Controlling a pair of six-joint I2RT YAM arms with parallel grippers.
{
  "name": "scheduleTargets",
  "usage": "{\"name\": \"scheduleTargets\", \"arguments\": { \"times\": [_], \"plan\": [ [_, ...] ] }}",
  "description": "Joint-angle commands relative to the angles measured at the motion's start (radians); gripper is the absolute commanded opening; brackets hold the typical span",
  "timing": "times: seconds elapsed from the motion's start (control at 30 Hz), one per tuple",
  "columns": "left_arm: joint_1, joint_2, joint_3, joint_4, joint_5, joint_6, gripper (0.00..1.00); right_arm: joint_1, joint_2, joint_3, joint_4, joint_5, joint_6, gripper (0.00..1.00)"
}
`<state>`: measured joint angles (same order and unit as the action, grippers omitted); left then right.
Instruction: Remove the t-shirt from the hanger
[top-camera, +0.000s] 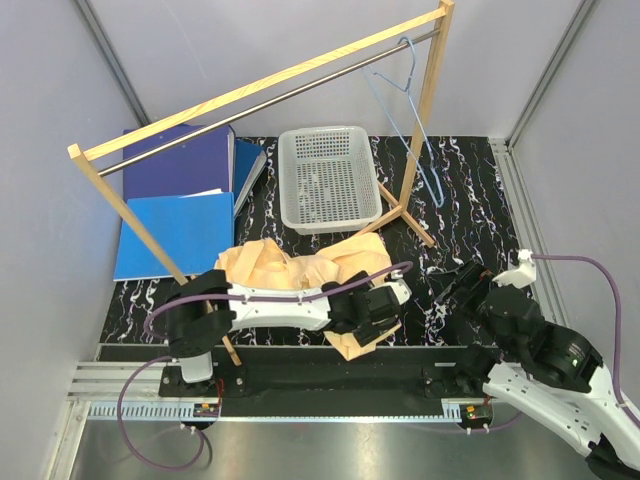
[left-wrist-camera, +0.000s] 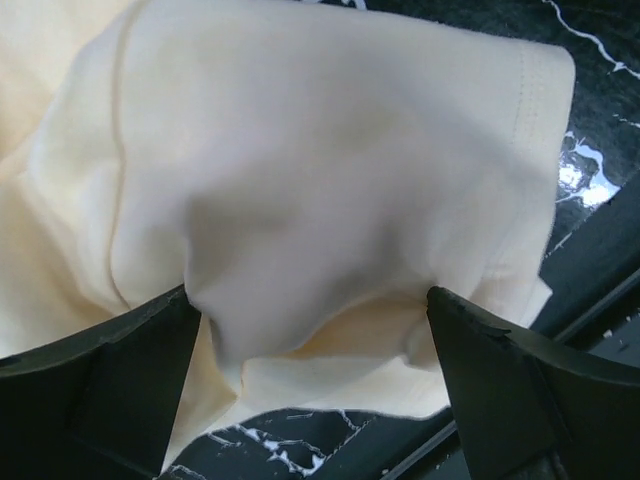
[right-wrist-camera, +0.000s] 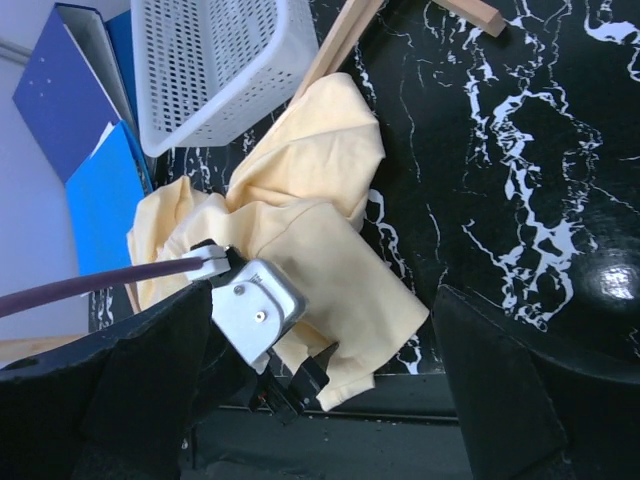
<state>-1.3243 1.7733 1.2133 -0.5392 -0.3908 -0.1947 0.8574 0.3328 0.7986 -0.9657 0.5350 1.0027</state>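
Currently the shirt is lying crumpled on the table just in front of the basket. Its long axis is running left to right along the basket's near side, with one flap spilling toward the table's near edge.

The hanger is hanging bare behind and to the right of the basket, hooked on the rod of the rack. No cloth is touching it. Judgement: shirt and hanger are sitting well apart, so the removal is looking finished.

- **Left gripper**: it is hovering over the shirt's right flap, in front of the basket's right corner. Its fingers are standing wide apart. In the wrist view a fold is bulging between them, and nothing is being clamped.
- **Right gripper**: it is sitting further right of the basket, over bare table. Its fingers are also wide apart and are holding nothing.
- **Key relation:** the left arm is nearer, directly above the cloth, while the shirt is lying to the right gripper's left.

Materials:
- Shirt: soft matte peach knit with a stitched hem showing, creasing freely.
- Hanger: thin light-blue wire, triangular, looking rigid.
- Basket: white perforated plastic.
- Table: glossy black with white veining.
- Rack: pale wood with a metal rod.

Judgement: the left gripper is needing a straight lift, or its fingers are risking dragging the fold.
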Motion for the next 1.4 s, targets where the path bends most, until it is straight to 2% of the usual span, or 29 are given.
{"name": "scheduleTargets", "arguments": {
  "times": [0.0,0.17,0.23,0.3,0.33,0.4,0.43,0.53,0.77,0.87,0.93,1.1,1.17,1.27,1.37],
  "plan": [
    [0.025,0.061,0.005,0.093,0.066,-0.009,0.99,0.005,-0.023,0.021,-0.077,0.077,0.001,0.98],
    [0.033,0.090,-0.044,0.119,0.072,-0.077,0.97,0.005,-0.035,0.017,-0.070,0.063,-0.007,0.98],
    [0.033,0.084,-0.086,0.146,0.089,-0.095,0.87,0.003,-0.041,0.014,-0.065,0.066,-0.010,0.98],
    [0.033,0.086,-0.101,0.165,0.089,-0.106,0.71,0.005,-0.046,0.011,-0.061,0.071,-0.012,0.98],
    [0.033,0.086,-0.104,0.165,0.087,-0.110,0.52,0.003,-0.051,0.011,-0.059,0.074,-0.012,0.98],
    [0.033,0.077,-0.098,0.163,0.101,-0.101,0.33,0.005,-0.055,0.011,-0.059,0.072,-0.012,0.98],
    [0.031,0.068,-0.084,0.163,0.112,-0.091,0.19,0.003,-0.058,0.013,-0.059,0.072,-0.010,0.98],
    [0.033,0.015,-0.008,0.128,0.128,-0.063,0.00,0.005,-0.074,0.013,-0.065,0.077,-0.004,0.98],
    [0.033,-0.138,0.211,0.102,0.262,-0.058,0.00,0.005,-0.138,0.016,-0.085,0.118,0.030,0.98],
    [0.028,-0.192,0.256,0.105,0.309,-0.071,0.00,0.005,-0.143,0.013,-0.084,0.122,0.031,0.98],
    [0.023,-0.227,0.264,0.105,0.291,-0.081,0.00,0.005,-0.133,0.013,-0.084,0.120,0.033,0.98],
    [0.023,-0.346,0.155,0.104,0.196,-0.138,0.00,0.005,-0.124,0.011,-0.082,0.115,0.028,0.98],
    [0.033,-0.426,0.045,0.102,0.106,-0.170,0.00,0.003,-0.123,0.011,-0.080,0.114,0.027,0.98],
    [0.079,-0.504,-0.073,0.065,0.046,-0.227,0.00,0.005,-0.120,0.008,-0.073,0.108,0.022,0.98],
    [0.173,-0.569,-0.162,-0.011,-0.029,-0.307,0.00,0.005,-0.109,0.008,-0.070,0.102,0.017,0.98]
  ]
}}
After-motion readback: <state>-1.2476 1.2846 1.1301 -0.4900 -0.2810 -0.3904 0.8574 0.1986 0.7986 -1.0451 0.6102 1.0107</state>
